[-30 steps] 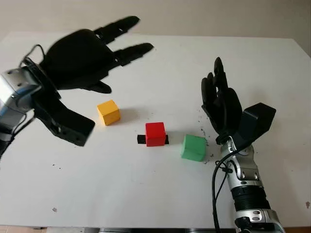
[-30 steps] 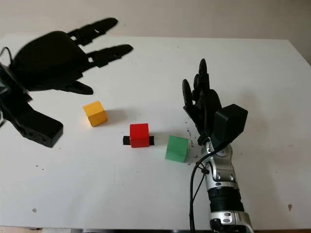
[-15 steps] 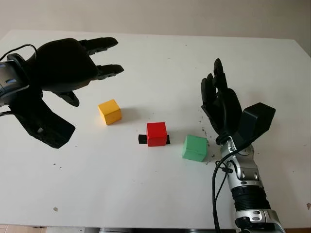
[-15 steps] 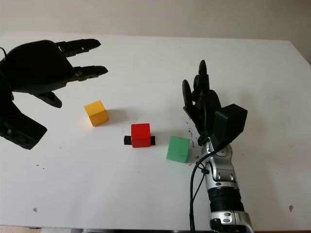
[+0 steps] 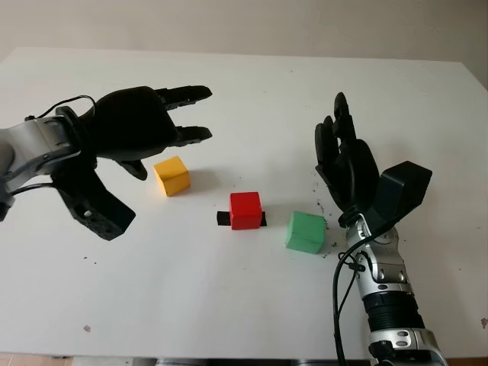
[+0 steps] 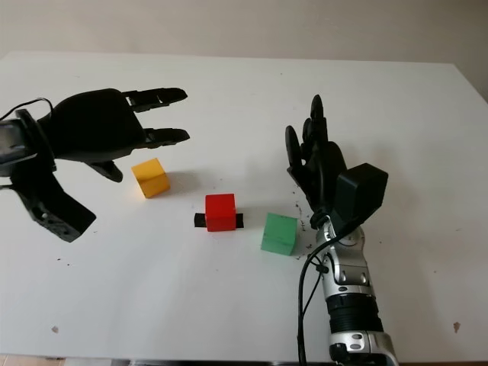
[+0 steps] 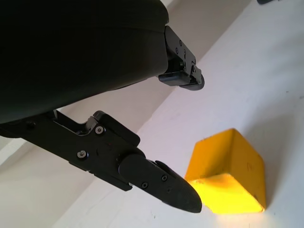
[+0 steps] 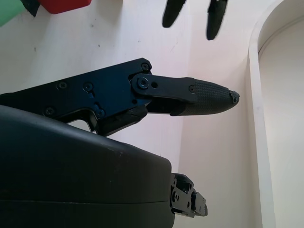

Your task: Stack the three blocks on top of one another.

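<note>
Three blocks lie in a row on the white table: a yellow block on the left, a red block in the middle and a green block on the right. All stand apart, none stacked. My left hand hovers open just above and left of the yellow block, fingers pointing right past it. In the left wrist view the yellow block sits just beyond one fingertip, untouched. My right hand stands open, upright, just right of the green block.
A small flat black piece lies under the red block, sticking out on both sides. Dark specks dot the table by the green block. The table's far edge runs along the back.
My left hand has come down and toward the yellow block from higher up and further left. The right hand and all three blocks have not moved.
</note>
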